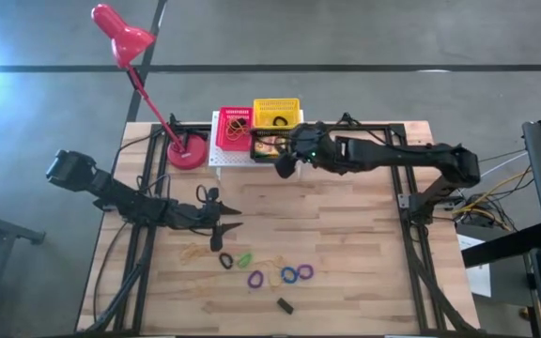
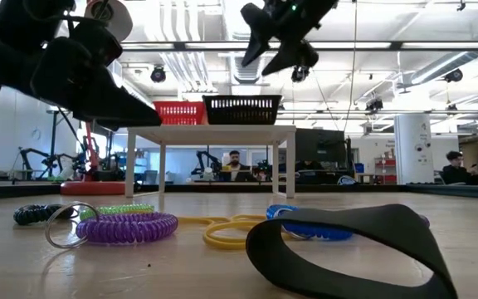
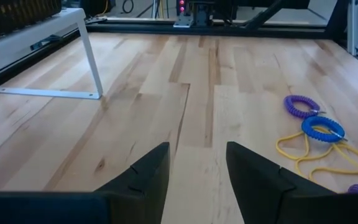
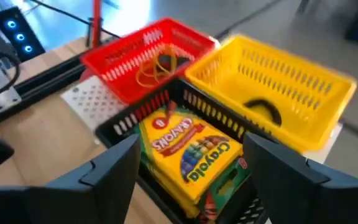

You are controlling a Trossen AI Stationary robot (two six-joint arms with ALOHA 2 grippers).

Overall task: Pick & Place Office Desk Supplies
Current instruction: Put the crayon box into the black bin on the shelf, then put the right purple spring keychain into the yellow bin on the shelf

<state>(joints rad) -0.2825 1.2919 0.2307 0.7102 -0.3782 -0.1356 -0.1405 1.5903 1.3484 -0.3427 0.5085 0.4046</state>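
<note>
My right gripper [image 1: 285, 166] [image 4: 194, 180] hangs open above the black basket [image 4: 166, 102] on the white rack [image 1: 216, 155]. Yellow-and-green crayon boxes [image 4: 188, 152] lie in that basket. Tan rubber bands [image 4: 154, 68] lie in the red basket [image 1: 234, 128], and a black loop [image 4: 263, 111] lies in the yellow basket [image 1: 277, 113]. My left gripper [image 1: 233, 219] [image 3: 197, 180] is open above the bare table middle. On the table's near part lie purple [image 1: 255, 279], blue [image 1: 289, 275], green [image 1: 244, 258] and black [image 1: 225, 261] elastic loops, tan rubber bands [image 1: 195, 252] and a wide, flat black band [image 1: 285, 304].
A red desk lamp [image 1: 188, 153] stands on the table's far left, its head [image 1: 120, 33] out beyond the far edge. The white rack stands on legs [image 3: 92, 62] at the far edge. Bare wood [image 1: 346, 235] lies between the rack and the loops. People sit in the room behind [image 2: 235, 162].
</note>
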